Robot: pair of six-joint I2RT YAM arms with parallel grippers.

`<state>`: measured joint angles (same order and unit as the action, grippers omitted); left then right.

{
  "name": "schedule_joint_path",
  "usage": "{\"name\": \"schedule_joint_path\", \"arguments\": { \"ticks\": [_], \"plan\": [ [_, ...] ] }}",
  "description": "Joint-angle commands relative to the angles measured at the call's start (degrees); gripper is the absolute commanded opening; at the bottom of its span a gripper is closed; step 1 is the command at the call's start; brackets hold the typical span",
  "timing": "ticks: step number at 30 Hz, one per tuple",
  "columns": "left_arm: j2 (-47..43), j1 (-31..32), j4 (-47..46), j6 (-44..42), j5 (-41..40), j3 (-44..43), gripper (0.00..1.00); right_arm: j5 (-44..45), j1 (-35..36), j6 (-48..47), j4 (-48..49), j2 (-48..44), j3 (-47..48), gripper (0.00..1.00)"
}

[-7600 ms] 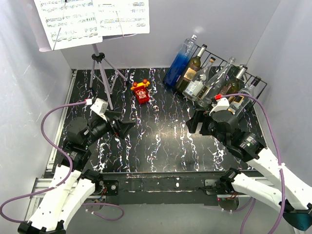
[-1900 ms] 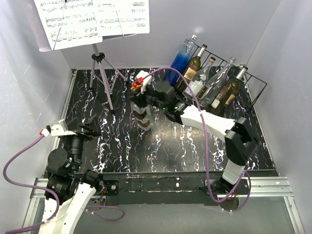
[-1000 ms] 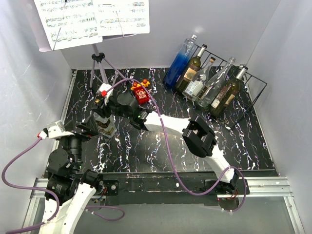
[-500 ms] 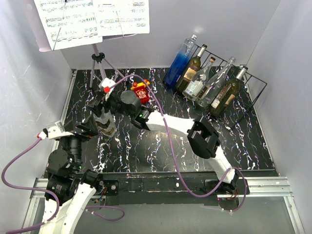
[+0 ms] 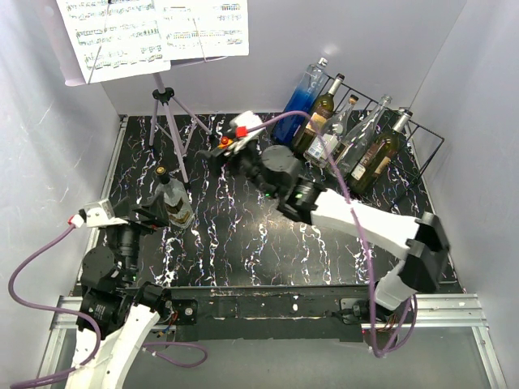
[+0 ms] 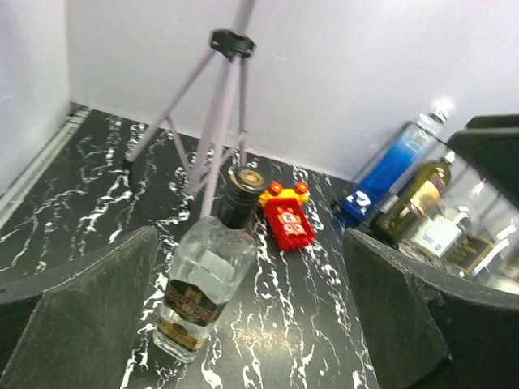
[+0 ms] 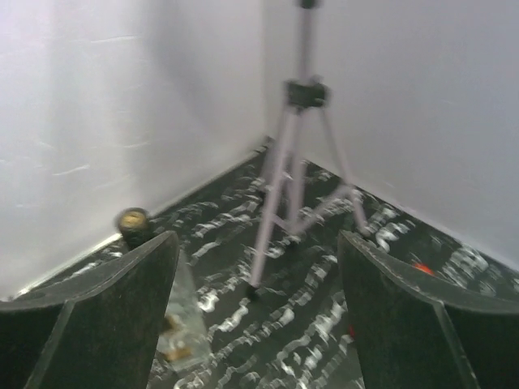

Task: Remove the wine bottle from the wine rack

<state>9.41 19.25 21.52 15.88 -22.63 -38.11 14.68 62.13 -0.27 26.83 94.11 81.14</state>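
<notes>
The wine bottle (image 5: 173,204), clear glass with a dark label and black cap, stands upright on the black marbled table at the left. It shows in the left wrist view (image 6: 204,279), in front of my open left gripper (image 6: 251,324), just inside its left finger and untouched. The left gripper (image 5: 152,213) is right beside it. My right gripper (image 5: 231,156) is open and empty, apart from the bottle, mid-table near the back. In the right wrist view (image 7: 255,316) the bottle (image 7: 166,312) is low left. The black wire wine rack (image 5: 430,143) at the back right holds several bottles.
A tripod music stand (image 5: 166,121) with sheet music stands at the back left, also in the left wrist view (image 6: 219,121) and the right wrist view (image 7: 292,162). A red toy (image 6: 288,220) lies behind the bottle. A blue bottle (image 5: 298,104) leans at the rack's left end.
My right gripper carried the bottle from the rack to the table's left, set it upright, let go, and has drawn back to the right. The left arm moved to the left.
</notes>
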Motion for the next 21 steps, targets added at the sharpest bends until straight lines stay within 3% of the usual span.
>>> {"name": "schedule_joint_path", "arguments": {
  "ticks": [1,5,9,14,17,21],
  "plan": [
    [3.06,0.0,-2.97,-1.46,11.98,1.11,0.98,13.17,-3.58,4.22,-15.28,-11.64,-4.14,0.87],
    [7.02,0.0,-3.85,-1.99,20.5,0.58,0.98,15.91,-9.55,7.38,-28.82,-19.73,-7.92,0.86],
    [10.8,0.0,-3.76,-2.34,26.93,-0.56,0.98,16.96,-17.64,9.06,-35.26,-26.59,-12.4,0.86],
    [11.86,0.09,-4.56,-2.34,28.35,-0.12,0.98,15.56,-29.15,9.33,-37.11,-31.61,-16.02,0.86],
    [12.21,0.0,-4.64,-2.43,27.82,0.05,0.98,14.33,-37.06,9.68,-39.22,-30.92,-13.91,0.86],
    [12.39,0.0,-4.12,-2.52,25.89,0.05,0.98,6.08,-49.36,11.95,-40.01,-26.88,-9.96,0.87]
  ]
}}
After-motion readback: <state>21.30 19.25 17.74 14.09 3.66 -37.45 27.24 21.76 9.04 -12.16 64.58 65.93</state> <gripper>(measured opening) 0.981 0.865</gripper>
